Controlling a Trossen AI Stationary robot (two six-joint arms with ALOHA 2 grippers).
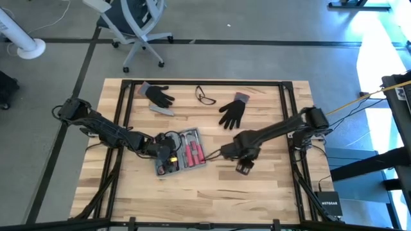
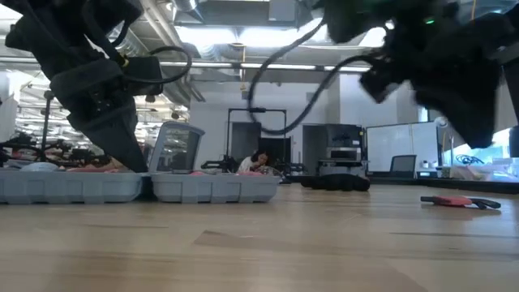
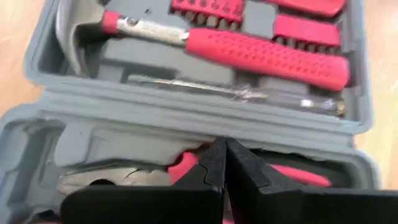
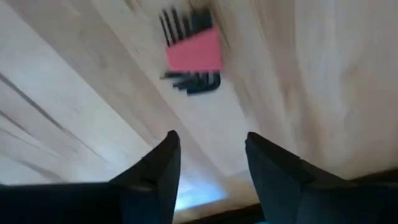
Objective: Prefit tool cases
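Note:
The blue-grey tool case point(image 1: 181, 154) lies open near the table's middle, its two halves flat on the wood. One half holds a hammer point(image 3: 249, 53) with a red grip and a screwdriver point(image 3: 236, 93); the other holds red-handled pliers point(image 3: 292, 175). My left gripper point(image 3: 224, 152) is shut, with its tips down inside the pliers' half point(image 2: 134, 162). My right gripper point(image 4: 208, 149) hangs open above bare wood to the right of the case point(image 1: 244, 167), with nothing between its fingers. A red holder of black hex keys point(image 4: 193, 53) lies on the table beyond it point(image 2: 458, 201). My left gripper's shut fingertips point(image 3: 208, 165) slant down into the case, right at the pliers' red handle point(image 3: 181, 167). The fingers hide the spot, so I cannot tell whether they touch the handle or the case.
Two black gloves point(image 1: 158, 94) point(image 1: 232, 112), a pair of glasses point(image 1: 205, 96) and a small grey bar point(image 1: 162, 110) lie on the table's far part. Bare wood lies along the near edge and at the right. An office chair point(image 1: 135, 22) stands beyond the table.

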